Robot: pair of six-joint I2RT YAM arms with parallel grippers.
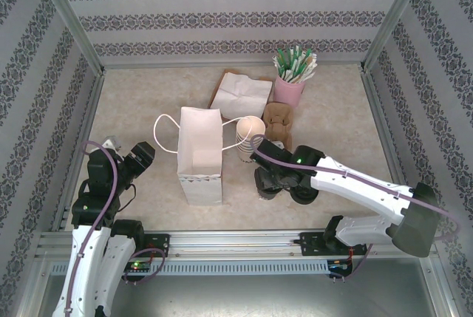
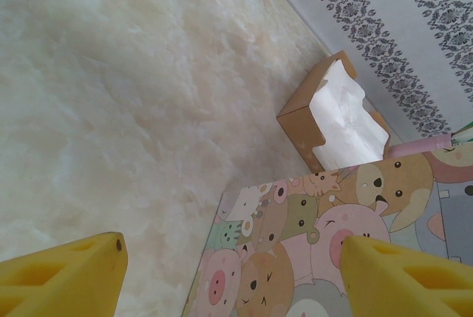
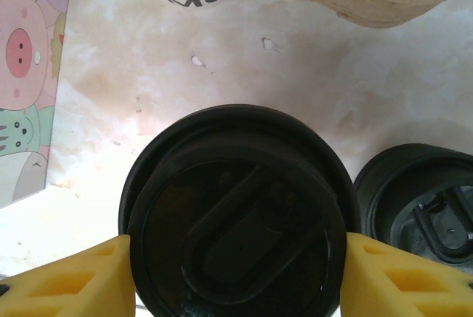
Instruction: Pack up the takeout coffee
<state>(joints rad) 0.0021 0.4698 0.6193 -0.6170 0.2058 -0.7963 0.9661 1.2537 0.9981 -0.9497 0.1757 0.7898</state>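
Coffee [image 3: 236, 213] stands upright on the table [image 1: 148, 95], just right of the bag [image 1: 199, 156] and outside it, its black lid facing the right wrist camera. Right gripper [image 3: 238, 241] hangs over it, with one yellow finger [image 3: 66, 280] at each side of the lid's rim. The jaws stand apart with the cup between them, but I cannot tell whether they press on it. Loose lids [image 3: 417, 210] sit just right of the coffee, apart from it. Beyond the coffee stand the cups [image 1: 250, 136], close to the bag's right wall, with brown cardboard [image 1: 279, 121] beside them.

Bag stands upright in mid-table, mouth open, a handle out to each side, its side printed with cartoon animals. Left gripper [image 2: 233, 250] hovers high on the bag's left, jaws wide with nothing between them. Farther back are a napkin box [image 1: 240, 91] and a pink cup [image 1: 290, 91] of stirrers.
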